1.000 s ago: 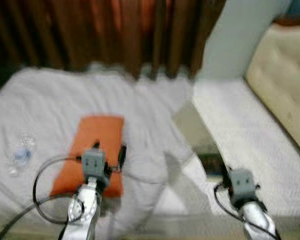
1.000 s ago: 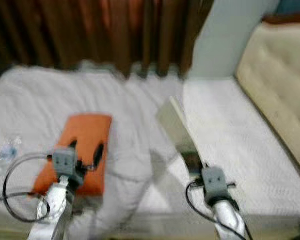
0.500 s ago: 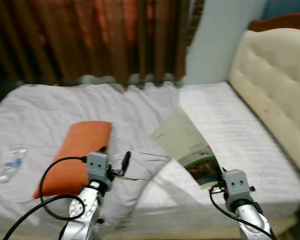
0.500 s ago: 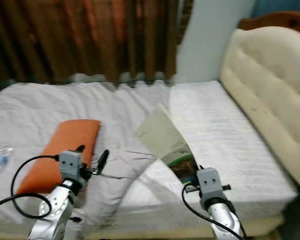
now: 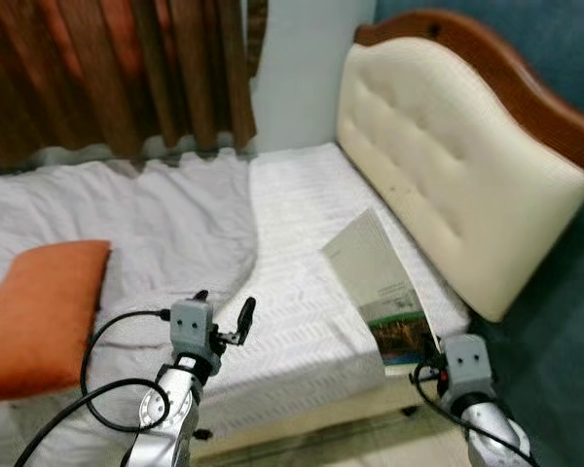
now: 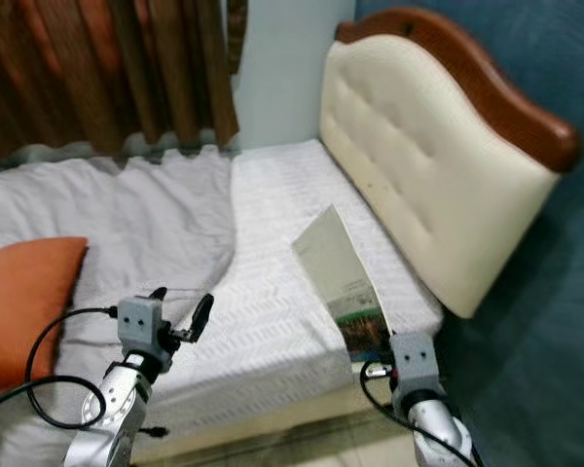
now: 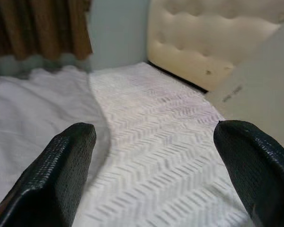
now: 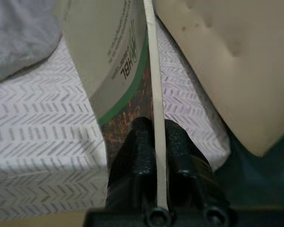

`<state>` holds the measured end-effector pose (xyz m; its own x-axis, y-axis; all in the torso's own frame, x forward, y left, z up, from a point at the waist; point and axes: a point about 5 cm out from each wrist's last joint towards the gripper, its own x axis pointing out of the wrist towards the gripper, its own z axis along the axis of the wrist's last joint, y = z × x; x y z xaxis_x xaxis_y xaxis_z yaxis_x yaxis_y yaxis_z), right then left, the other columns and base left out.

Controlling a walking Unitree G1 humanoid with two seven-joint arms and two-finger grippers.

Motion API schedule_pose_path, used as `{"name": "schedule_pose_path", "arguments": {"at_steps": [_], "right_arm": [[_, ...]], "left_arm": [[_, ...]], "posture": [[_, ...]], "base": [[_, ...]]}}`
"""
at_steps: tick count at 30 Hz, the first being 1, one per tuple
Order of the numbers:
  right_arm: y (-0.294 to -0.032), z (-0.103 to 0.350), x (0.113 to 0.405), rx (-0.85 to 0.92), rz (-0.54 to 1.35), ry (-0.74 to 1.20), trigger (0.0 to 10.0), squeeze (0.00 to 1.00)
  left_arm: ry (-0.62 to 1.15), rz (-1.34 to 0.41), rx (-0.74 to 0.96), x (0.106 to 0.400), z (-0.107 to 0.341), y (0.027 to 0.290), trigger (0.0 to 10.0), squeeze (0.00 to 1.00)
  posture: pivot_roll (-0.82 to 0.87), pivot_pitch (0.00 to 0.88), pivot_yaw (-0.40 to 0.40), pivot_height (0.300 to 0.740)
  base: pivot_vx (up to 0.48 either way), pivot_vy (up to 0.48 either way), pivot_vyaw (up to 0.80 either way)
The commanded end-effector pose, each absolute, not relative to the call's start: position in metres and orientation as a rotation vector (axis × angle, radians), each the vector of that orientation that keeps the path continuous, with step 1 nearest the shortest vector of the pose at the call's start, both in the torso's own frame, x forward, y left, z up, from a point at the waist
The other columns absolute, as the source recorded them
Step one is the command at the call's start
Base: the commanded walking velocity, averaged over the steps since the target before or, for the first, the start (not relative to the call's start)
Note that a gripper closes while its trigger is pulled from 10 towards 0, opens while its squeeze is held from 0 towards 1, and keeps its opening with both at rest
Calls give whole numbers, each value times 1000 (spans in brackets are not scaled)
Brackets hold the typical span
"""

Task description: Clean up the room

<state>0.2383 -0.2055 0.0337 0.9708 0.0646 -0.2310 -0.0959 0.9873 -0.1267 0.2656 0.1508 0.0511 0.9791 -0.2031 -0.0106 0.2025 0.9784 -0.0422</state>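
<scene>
Right wrist view: my right gripper (image 8: 154,142) pinches the flat pale booklet with green-and-brown cover (image 8: 118,66).
Booklet: raised above the white bed (image 5: 302,292) corner, near the cream headboard (image 5: 448,165).
Left gripper (image 5: 224,313): spread wide, empty, over the bed.

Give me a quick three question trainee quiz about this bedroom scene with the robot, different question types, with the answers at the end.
1. True or false: the right claw is shut on the thin flat card booklet with a green and brown printed end.
2. Which stands open with nothing between its fingers? A) the left claw B) the right claw
3. Fill in: the orange rectangular pillow lies on the crumpled white ____.

Key: 1 true; 2 A; 3 sheet
</scene>
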Motion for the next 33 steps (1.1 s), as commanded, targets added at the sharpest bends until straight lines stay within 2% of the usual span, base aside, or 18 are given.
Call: {"name": "schedule_pose_path", "arguments": {"at_steps": [1,5,9,33], "right_arm": [[-199,41,240,-62,110,196,0,0],[-196,42,244,-55,146,200,0,0],[-192,43,251,-59,181,202,0,0],[-189,39,256,-54,222,231,0,0]], "left_arm": [[21,-161,-31,259,49,159,10000,0],[52,-128,-2,257,42,158,10000,0],[-1,-137,-11,262,52,157,10000,0],[32,-145,-44,269,50,148,10000,0]], "posture": [[-127,15,-21,740],[-107,14,-33,740],[-98,10,-38,740],[-105,17,-23,740]], "base": [[0,-424,0],[157,-180,0],[0,0,0],[480,0,0]]}}
